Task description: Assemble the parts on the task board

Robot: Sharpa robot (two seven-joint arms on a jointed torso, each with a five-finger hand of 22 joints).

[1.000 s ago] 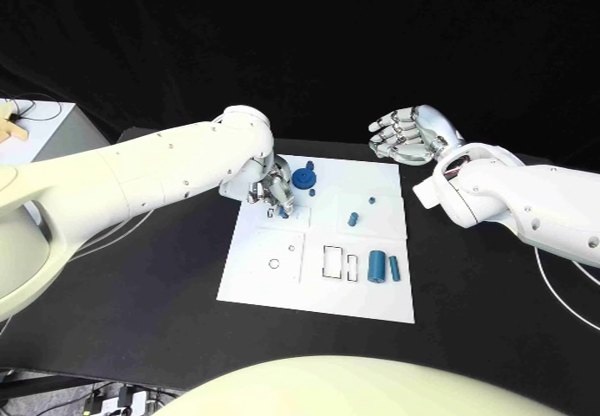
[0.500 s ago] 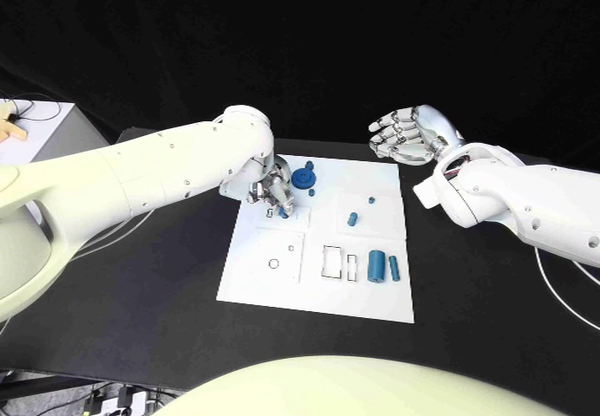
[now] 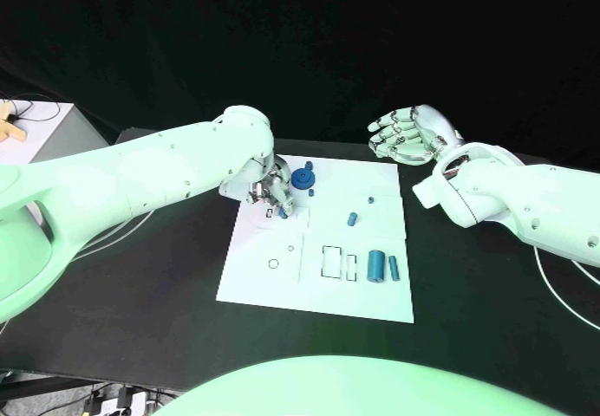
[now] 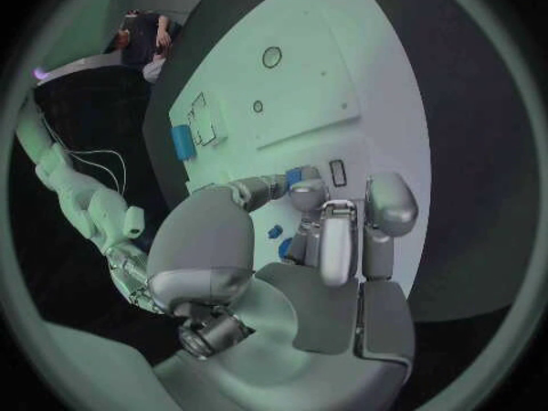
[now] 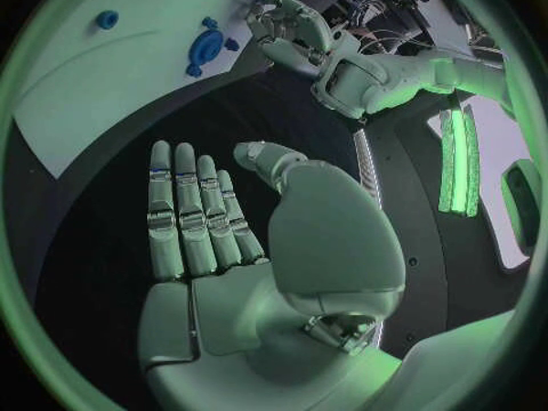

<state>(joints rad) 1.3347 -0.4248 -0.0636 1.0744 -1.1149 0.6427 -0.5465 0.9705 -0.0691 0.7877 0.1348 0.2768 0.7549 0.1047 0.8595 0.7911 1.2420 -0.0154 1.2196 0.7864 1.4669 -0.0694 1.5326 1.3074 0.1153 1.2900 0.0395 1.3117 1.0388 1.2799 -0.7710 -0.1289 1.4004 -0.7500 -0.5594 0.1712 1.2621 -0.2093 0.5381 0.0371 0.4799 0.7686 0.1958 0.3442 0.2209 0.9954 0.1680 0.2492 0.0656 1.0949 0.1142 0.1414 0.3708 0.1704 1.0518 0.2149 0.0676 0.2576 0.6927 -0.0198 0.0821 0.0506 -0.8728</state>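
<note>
The white task board (image 3: 362,299) lies mid-table. My left hand (image 3: 265,191) is low over its far left section, thumb and a finger pinching a small blue peg (image 4: 300,175) just above the plate (image 4: 309,73). A blue gear (image 3: 304,179) stands beside that hand, also seen as the gear (image 5: 208,46) from the right wrist. Two small blue pegs (image 3: 354,217) lie mid-board. Two blue cylinders (image 3: 376,265) lie next to a rectangular slot (image 3: 335,263). My right hand (image 3: 407,133) hangs raised past the far right corner, part open, fingers slightly curled and side by side, holding nothing.
A round hole (image 3: 274,263) and a smaller hole (image 3: 291,249) sit in the board's near left section. A white box (image 3: 44,130) stands at the table's far left. Black table surface (image 3: 138,286) surrounds the board.
</note>
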